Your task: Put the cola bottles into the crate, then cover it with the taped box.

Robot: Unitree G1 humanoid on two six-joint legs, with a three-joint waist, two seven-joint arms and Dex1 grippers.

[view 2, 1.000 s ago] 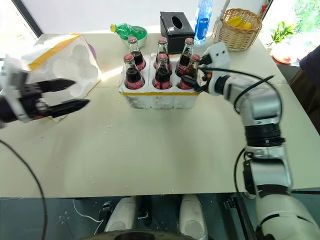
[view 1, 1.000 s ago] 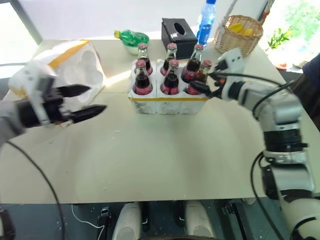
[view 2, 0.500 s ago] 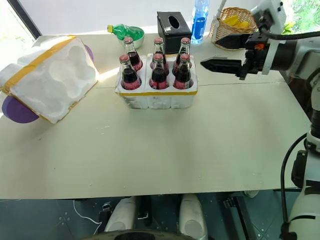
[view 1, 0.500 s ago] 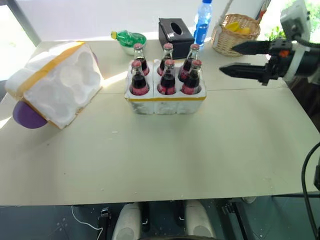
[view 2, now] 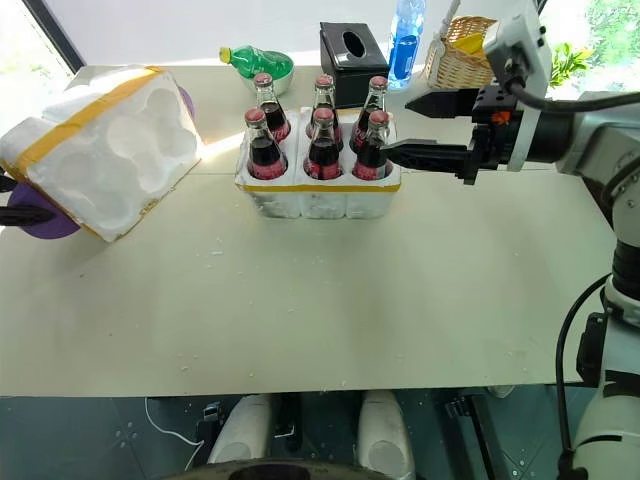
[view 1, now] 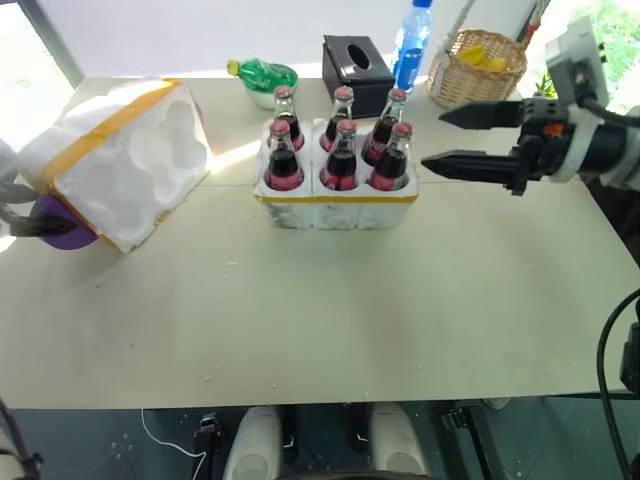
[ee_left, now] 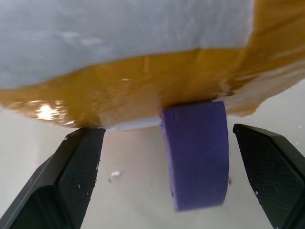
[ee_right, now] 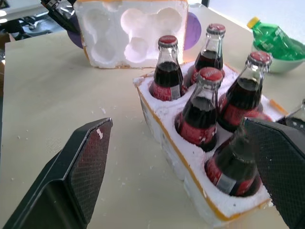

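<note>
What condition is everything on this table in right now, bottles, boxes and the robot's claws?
cola bottles: six, upright, capped, all in the crate.
crate: full, uncovered.
taped box: tilted, hollow side facing the crate, with purple handles at its ends.
green bottle: lying in a bowl.
water bottle: upright.
left gripper: open, empty, at the box's taped edge.
right gripper: open, empty, beside the crate.

Through the right wrist camera I'm seeing my right hand [ee_right: 183,179] standing wide apart, both fingers [ee_right: 78,174] on the same side of the crate [ee_right: 190,179]. The cola bottles [ee_right: 198,117] are sitting upright in its wells, red caps on. Behind them the taped box [ee_right: 131,31] is lying with its hollow side facing me, something purple [ee_right: 193,31] peeking past its edge. A green bottle [ee_right: 274,38] is resting in a bowl. Foam crumbs are dotting the desk [ee_right: 71,95].
</note>
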